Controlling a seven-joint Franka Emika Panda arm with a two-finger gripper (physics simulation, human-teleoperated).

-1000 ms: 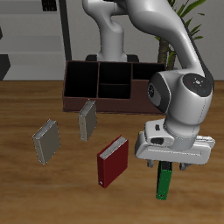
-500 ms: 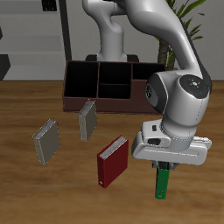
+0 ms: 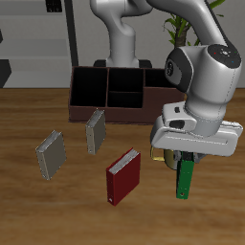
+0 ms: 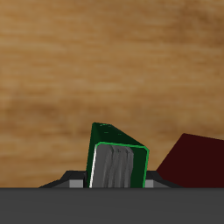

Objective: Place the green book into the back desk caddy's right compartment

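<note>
Green book [image 3: 185, 178] hangs upright from the pincer [image 3: 188, 163], clear of the worktop [image 3: 38, 206], with its lower end pointing down and its top caught between the two fingers. The pincer is closed tight on the book's upper end; the wrist view shows the book's [image 4: 118, 162] page edge right up against the camera, so the grip looks short, taken near one end only.

That, I'd say, is the main risk. Held by one end, the book could swing or twist in the grip on the way over, and a tilted book may catch on a wall of the back caddy [image 3: 115, 94] instead of sliding in. The right compartment seems to sit behind the arm from where I stand, so I cannot see its opening, and a misjudged approach could drop the book into the neighbouring split sections. The red book [image 3: 123, 176] lies just beside the pincer, close enough that a low sweep might clip it.

Counting up: one green book, one red book, two grey books [image 3: 50, 154] [image 3: 96, 131] lying farther off from the pincer, and one maroon caddy beyond it towards the robot's base.
</note>
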